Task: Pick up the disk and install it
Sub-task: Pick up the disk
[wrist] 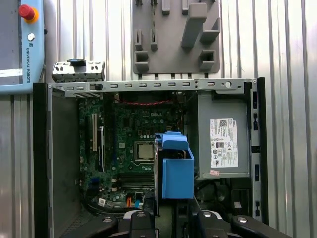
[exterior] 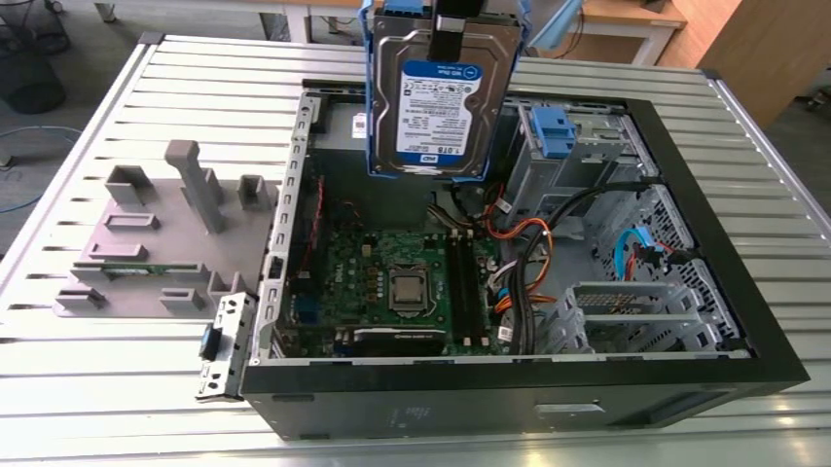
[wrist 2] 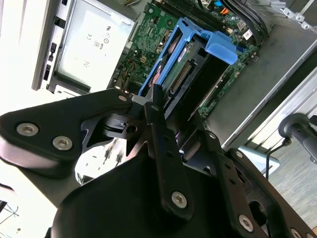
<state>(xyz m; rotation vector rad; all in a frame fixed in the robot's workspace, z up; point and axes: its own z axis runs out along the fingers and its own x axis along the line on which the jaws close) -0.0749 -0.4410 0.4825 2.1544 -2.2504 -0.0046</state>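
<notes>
Inventory from my remote station, in the order things appear in the exterior view.

1. Nine o'clock: grey moulded plastic parts fixture [exterior: 162, 229], standing on the ribbed silver metal table [exterior: 78, 389], right beside the computer case.
2. Centre: open black steel computer case [exterior: 520, 404], side panel off, lying on the table. The green motherboard [exterior: 396, 282] is exposed on its floor.
3. Twelve o'clock: flat rectangular silver-grey metal disk [exterior: 435, 107] with a white-and-blue label and a blue plastic carrier frame. It hangs on edge, label toward the camera, clear above the far side of the case. I count the pick-up as done.
4. Same spot: my black two-fingered hand [wrist 2: 176, 111], pinching the disk across its flat faces. One finger [wrist 2: 158, 129] lies along it in the second wrist view.
5. One o'clock: grey metal drive cage [exterior: 591, 146] with a small blue plastic latch [exterior: 552, 131], just beside the disk. No part of the disk is inside it.
6. First wrist view: large grey power-supply box with a white sticker [wrist: 223, 144], in the case beside the blue frame.

Outstanding: installation. As I judge it, the disk is not yet seated in any bay.
</notes>
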